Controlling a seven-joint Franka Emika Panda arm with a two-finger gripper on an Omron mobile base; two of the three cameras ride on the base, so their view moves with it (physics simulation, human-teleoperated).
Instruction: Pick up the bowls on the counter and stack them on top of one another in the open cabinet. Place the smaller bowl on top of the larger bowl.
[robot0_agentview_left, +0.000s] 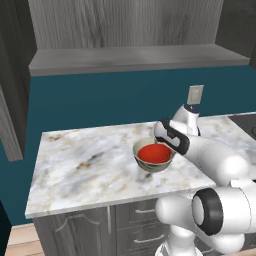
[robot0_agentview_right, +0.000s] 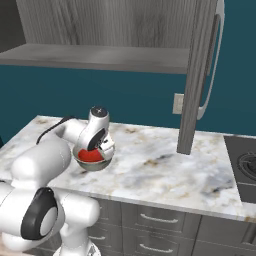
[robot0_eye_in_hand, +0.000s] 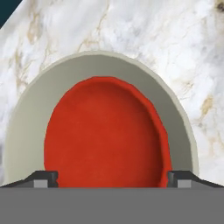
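The small bright red round bowl (robot0_eye_in_hand: 105, 135) sits nested inside the wide grey-olive bowl with a cream interior (robot0_eye_in_hand: 33, 113), and both rest on the white-grey marble desk (robot0_agentview_left: 85, 165), below the grey wood-grain wall cabinet's shelf board (robot0_agentview_left: 135, 59). The two-finger gripper (robot0_eye_in_hand: 112, 177) hangs just above the bowls, jaws spread wide either side of the red bowl's rim, holding nothing.

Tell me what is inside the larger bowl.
The smaller bowl sits nested inside the larger bowl on the counter. Its red body covers the larger bowl's bottom; just the cream inner wall shows.
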